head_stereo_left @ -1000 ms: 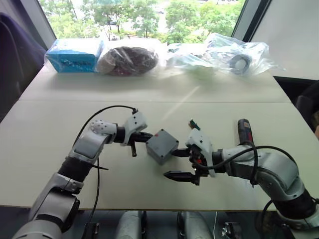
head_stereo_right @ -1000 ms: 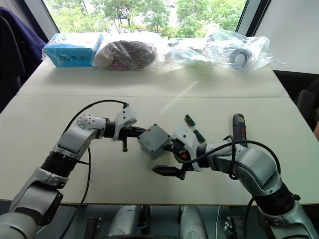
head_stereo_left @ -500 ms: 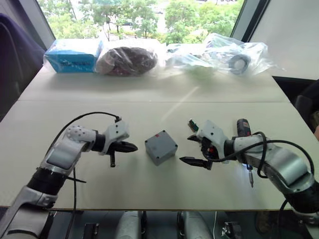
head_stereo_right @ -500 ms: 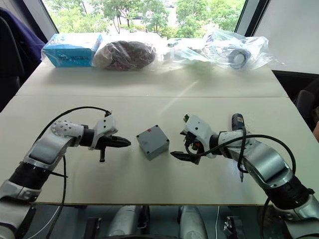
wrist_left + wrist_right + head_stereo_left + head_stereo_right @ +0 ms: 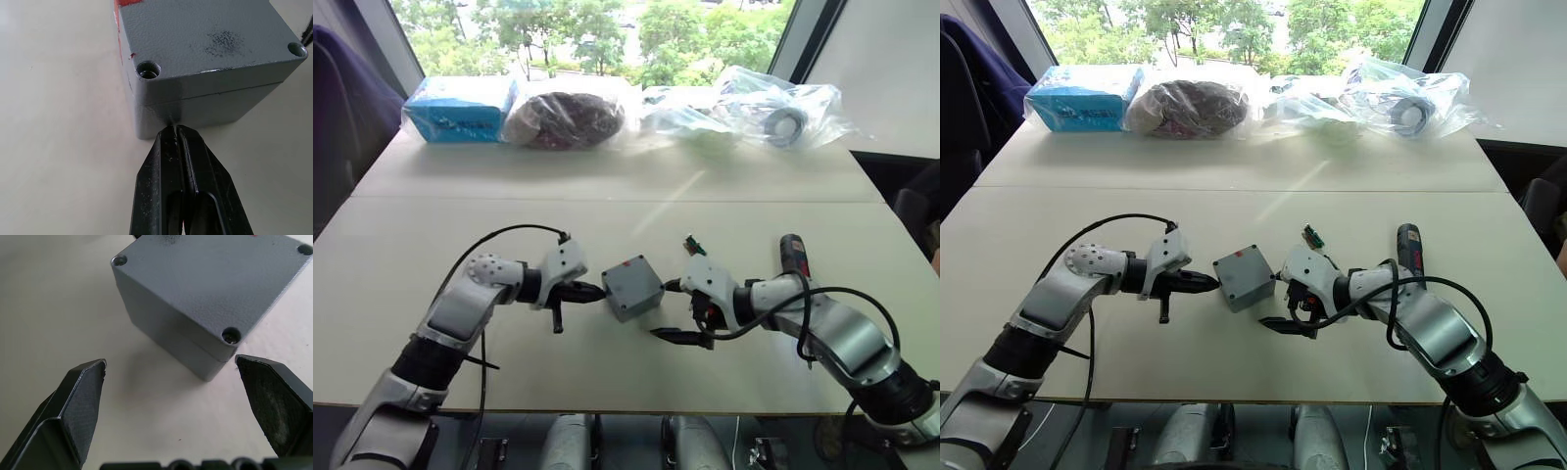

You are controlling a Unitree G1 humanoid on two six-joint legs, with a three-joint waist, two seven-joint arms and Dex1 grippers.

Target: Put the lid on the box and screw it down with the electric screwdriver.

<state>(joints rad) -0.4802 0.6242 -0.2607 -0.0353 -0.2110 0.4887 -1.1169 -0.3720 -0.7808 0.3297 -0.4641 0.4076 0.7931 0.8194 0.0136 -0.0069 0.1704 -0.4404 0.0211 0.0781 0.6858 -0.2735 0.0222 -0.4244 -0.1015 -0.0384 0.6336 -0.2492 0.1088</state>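
The grey box (image 5: 205, 110) stands on the table with the lid (image 5: 210, 39) seated on top; a seam runs between them and a red mark (image 5: 124, 4) shows on one side. In the eye views the box (image 5: 631, 287) sits between my two grippers. My left gripper (image 5: 595, 291) is shut, its tips against the box's left wall just below the seam. My right gripper (image 5: 674, 311) is open just right of the box, one finger (image 5: 78, 406) on each side of a corner, not touching. The electric screwdriver (image 5: 793, 257) lies on the table farther right, behind my right forearm.
A small green connector block (image 5: 693, 245) lies just behind my right gripper. Along the table's far edge are a blue carton (image 5: 460, 108), a dark bagged bundle (image 5: 566, 117) and clear plastic bags (image 5: 754, 113). The table's front edge runs close below both arms.
Half a second ago both grippers were drawn back from the box; now both have come in again, the left tips at its wall, the right fingers open at its corner. The box has turned a little clockwise.
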